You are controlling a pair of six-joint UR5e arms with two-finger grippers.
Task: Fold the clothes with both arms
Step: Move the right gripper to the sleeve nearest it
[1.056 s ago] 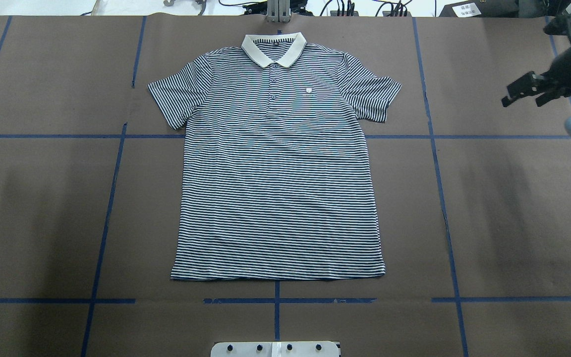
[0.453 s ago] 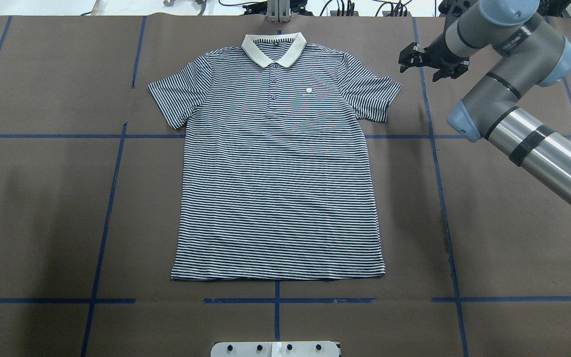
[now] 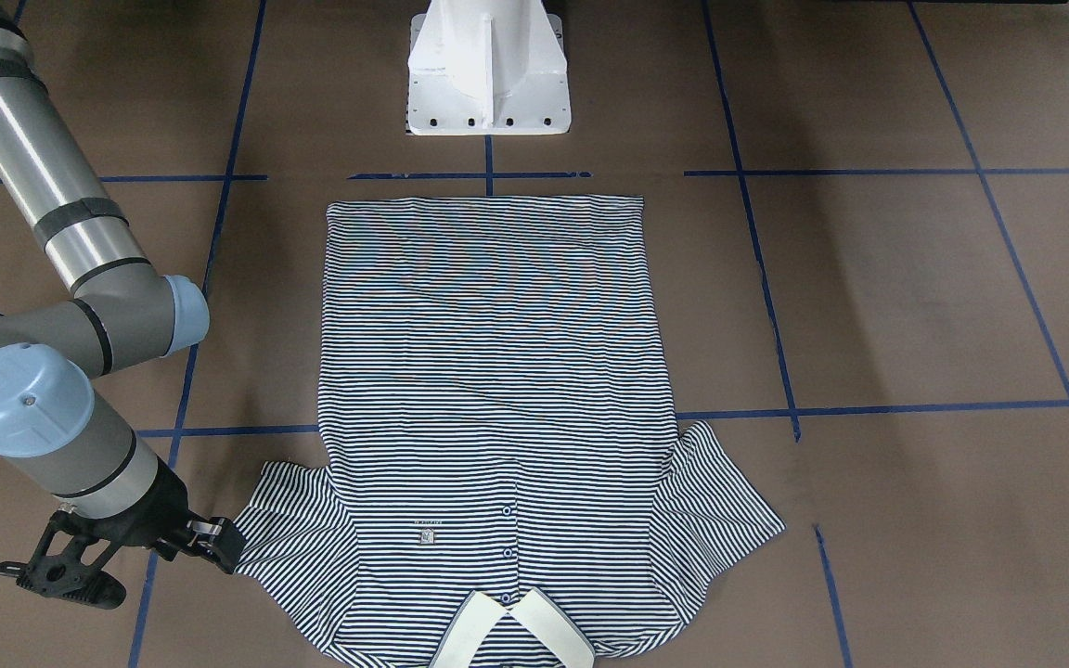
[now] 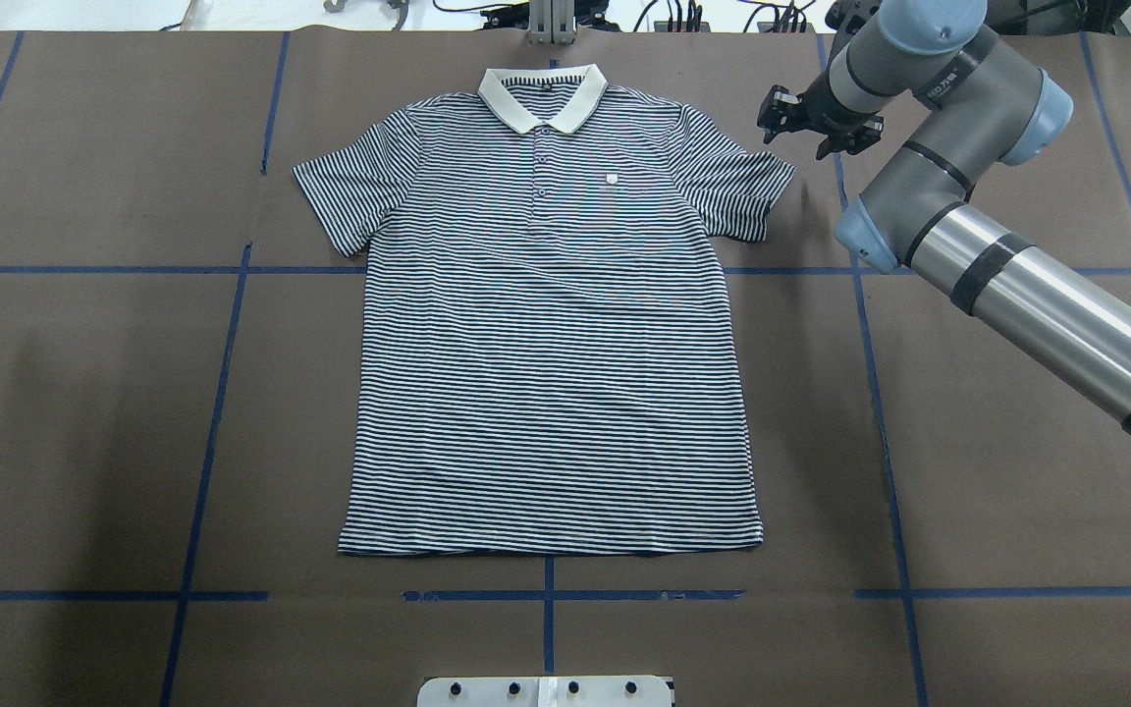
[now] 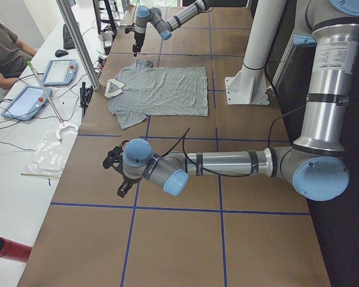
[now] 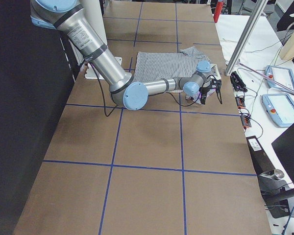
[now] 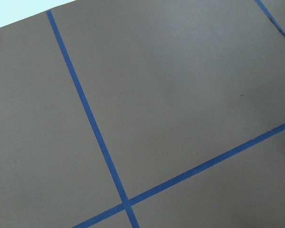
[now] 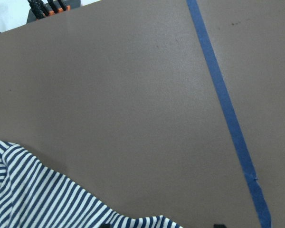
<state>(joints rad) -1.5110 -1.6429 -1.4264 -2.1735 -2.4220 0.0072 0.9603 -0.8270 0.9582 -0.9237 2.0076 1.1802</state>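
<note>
the right arm has swung further in since half a second ago, and its right gripper has slid toward 9 o'clock in the overhead view, closer to the shirt's sleeve. the polo shirt has not shifted.

the shirt lies flat and face up in the middle of the brown paper table cover, cream collar at 12 o'clock, hem at 6 o'clock, both sleeves spread. the right gripper sits at about 2 o'clock of the shirt, just beside the outer edge of that sleeve. its black fingers are spread apart with nothing between them, and whether one tip touches the cloth i cannot tell. the right wrist view shows the striped sleeve edge at 7 o'clock and a blue tape line at 3 o'clock.

the left gripper shows only in the left side view, over bare paper well apart from the shirt. whether it is spread or closed i cannot tell.
</note>
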